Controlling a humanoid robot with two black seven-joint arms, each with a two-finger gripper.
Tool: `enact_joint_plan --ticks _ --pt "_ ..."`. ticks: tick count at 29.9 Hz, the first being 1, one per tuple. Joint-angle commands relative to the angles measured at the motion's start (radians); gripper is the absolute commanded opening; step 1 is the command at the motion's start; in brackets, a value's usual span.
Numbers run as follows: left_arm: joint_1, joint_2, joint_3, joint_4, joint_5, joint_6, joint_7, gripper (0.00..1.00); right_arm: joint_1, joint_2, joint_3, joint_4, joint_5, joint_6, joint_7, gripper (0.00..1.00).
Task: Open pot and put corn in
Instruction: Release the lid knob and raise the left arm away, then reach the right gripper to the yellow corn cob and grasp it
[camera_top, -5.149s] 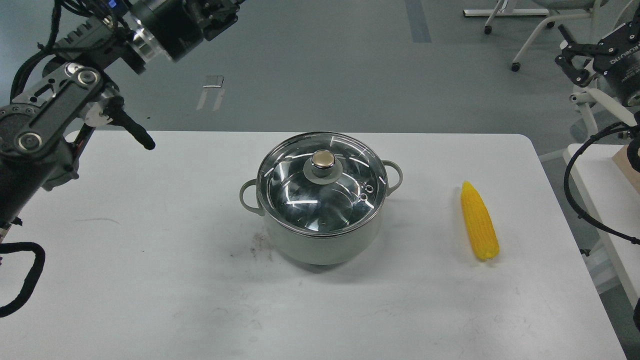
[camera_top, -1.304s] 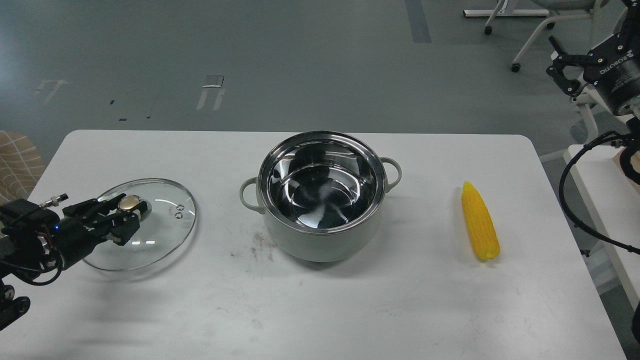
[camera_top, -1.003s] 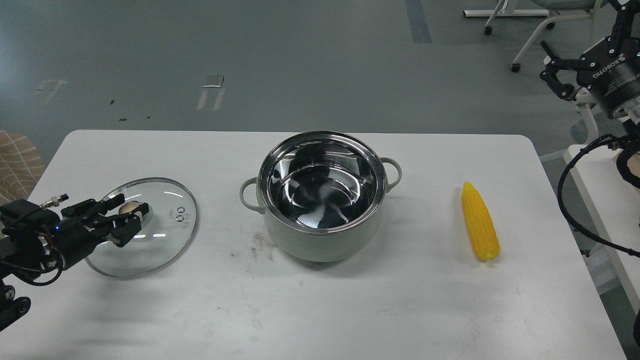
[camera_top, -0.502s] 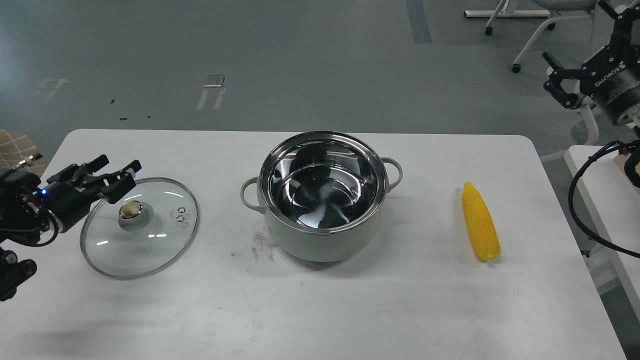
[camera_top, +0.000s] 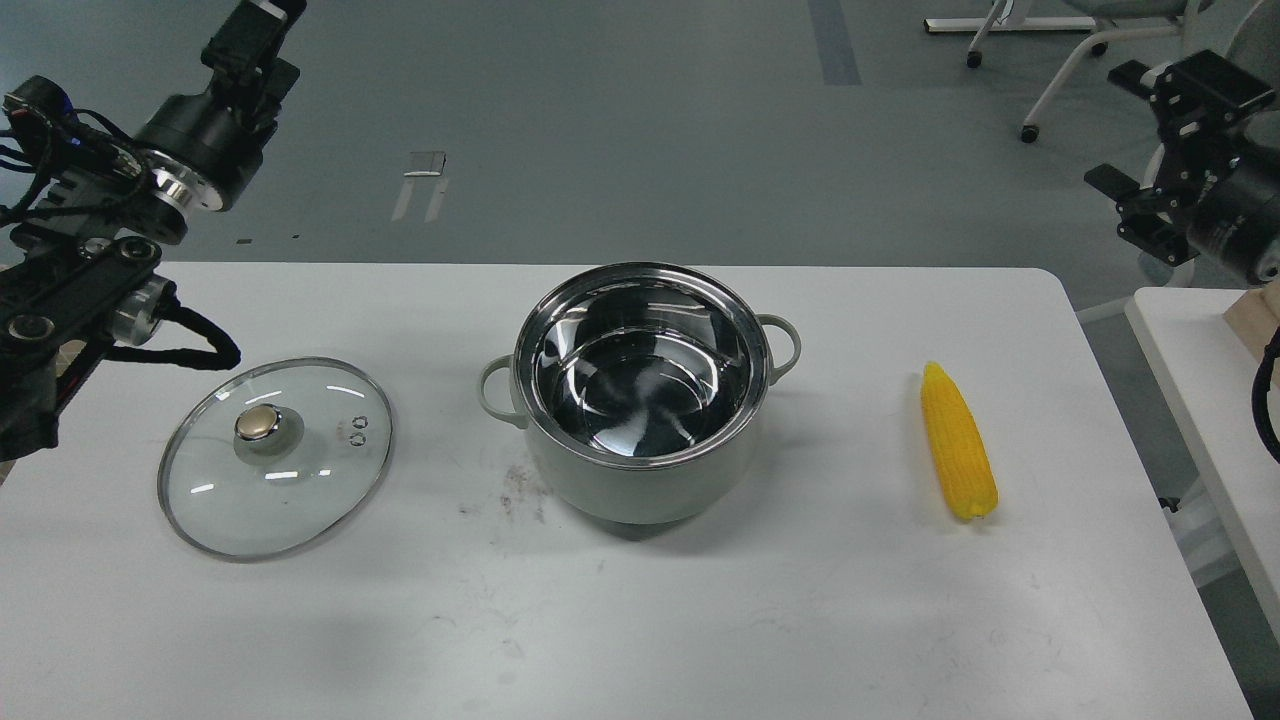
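The corn (camera_top: 958, 442) lies on the surface (camera_top: 640, 620), at seven o'clock, well apart from the spread right pincer (camera_top: 1150, 130); left pincer's (camera_top: 255, 25) state unclear.

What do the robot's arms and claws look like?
Both arms are mostly black metal. The left arm has flat black links with round silver bolts, a shiny silver ring, loose black cables and a tiny blue light. Its left gripper is black and blocky. The right gripper is black too, with chunky angular fingers.
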Motion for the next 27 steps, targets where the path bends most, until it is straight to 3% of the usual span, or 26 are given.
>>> enact_joint_plan --ticks 1,6,12,17,27 --pt "-0.067 -0.031 -0.013 0.041 -0.231 -0.172 0.0 0.97 -0.064 -0.002 -0.013 0.08 -0.221 0.0 0.0 1.0" --pt "-0.061 -0.08 -0.165 0.153 -0.354 -0.438 0.0 0.97 -0.061 -0.004 -0.107 0.093 -0.425 0.0 0.0 1.0" --pt "-0.03 -0.147 -0.248 0.202 -0.36 -0.438 0.0 0.97 -0.067 -0.004 -0.204 0.092 -0.516 0.0 -0.001 1.0" --pt "-0.009 -0.155 -0.231 0.201 -0.346 -0.438 0.0 0.98 -0.064 0.002 -0.347 0.086 -0.686 0.0 -0.003 1.0" --pt "0.016 -0.157 -0.231 0.19 -0.343 -0.438 0.0 0.98 -0.073 0.027 -0.437 0.032 -0.813 0.0 -0.011 0.96"
